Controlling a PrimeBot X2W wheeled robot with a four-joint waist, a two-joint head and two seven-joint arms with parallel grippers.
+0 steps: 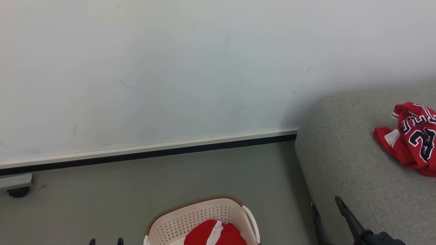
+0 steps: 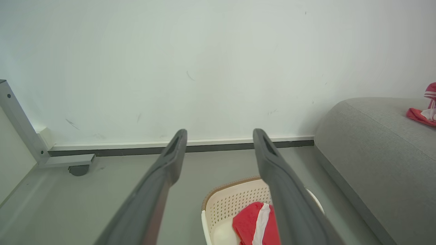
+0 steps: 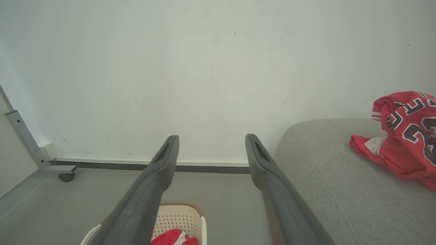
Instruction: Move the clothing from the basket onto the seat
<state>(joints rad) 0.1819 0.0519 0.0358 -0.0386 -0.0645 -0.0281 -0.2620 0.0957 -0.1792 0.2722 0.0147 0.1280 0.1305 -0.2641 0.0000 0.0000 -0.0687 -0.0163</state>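
A red garment with a white stripe (image 1: 213, 234) lies in the cream basket (image 1: 177, 224) on the floor at the bottom middle. The red jersey with the number 23 (image 1: 414, 136) lies crumpled on the grey seat (image 1: 354, 163) at the right. My left gripper (image 1: 106, 241) shows just its fingertips left of the basket; in its wrist view it (image 2: 219, 134) is open and empty above the basket (image 2: 231, 200) and garment (image 2: 255, 224). My right gripper (image 1: 325, 205) hangs by the seat's front corner, open and empty (image 3: 211, 137), between basket (image 3: 180, 217) and jersey (image 3: 405, 132).
A pale wall with a white and black baseboard (image 1: 153, 151) runs behind. A caster under a grey frame (image 1: 18, 192) sits at the far left by the wall. Grey floor (image 1: 170, 180) lies between basket, wall and seat.
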